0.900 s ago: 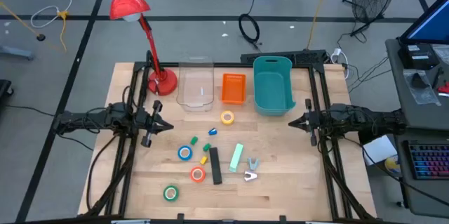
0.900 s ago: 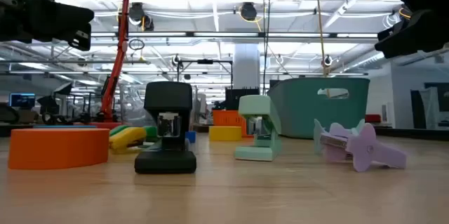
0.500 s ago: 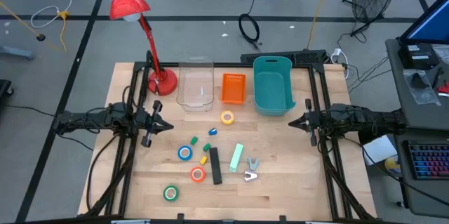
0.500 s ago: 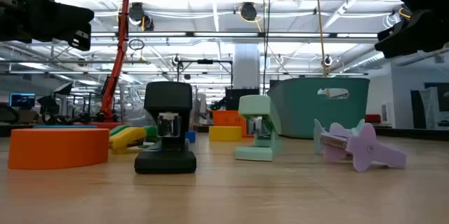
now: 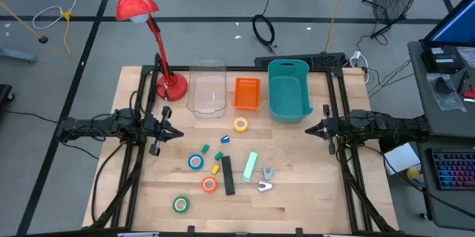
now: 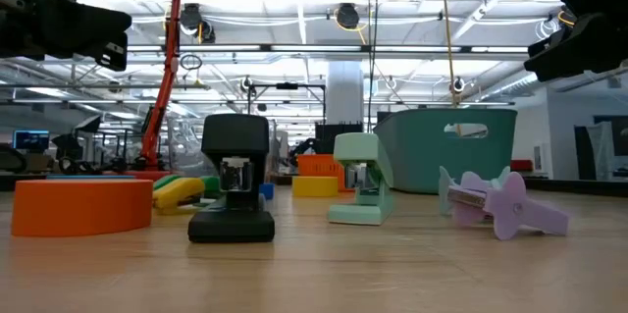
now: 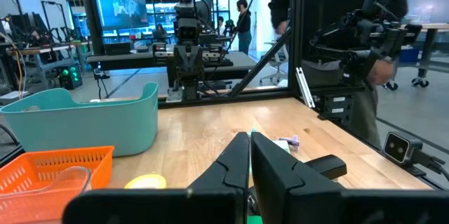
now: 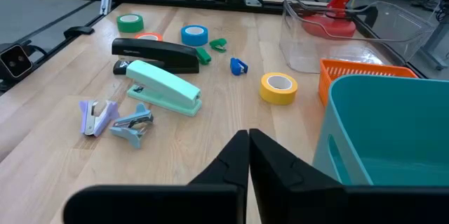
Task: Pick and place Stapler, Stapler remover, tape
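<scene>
Arms parked at the table's sides, nothing picked yet.

Left gripper (image 5: 172, 131) and right gripper (image 5: 310, 128) hover clenched and empty, well clear of the work. Black stapler (image 5: 227, 174) and mint-green stapler (image 5: 249, 166) lie mid-table beside the lilac (image 5: 266, 171) and grey staple removers (image 5: 264, 186); yellow (image 5: 240, 124), blue (image 5: 195, 162), orange (image 5: 209, 185) and green tape rolls (image 5: 180, 204) are scattered around. Teal plastic bin (image 5: 289, 89), orange mesh basket (image 5: 247, 93) and clear tub (image 5: 207, 88) wait behind; tiny coloured blocks (image 5: 225, 140) clutter the approach.

Staplers (image 5: 227, 175), removers (image 5: 265, 185), tapes (image 5: 195, 162) mid-table, prob. flat.
</scene>
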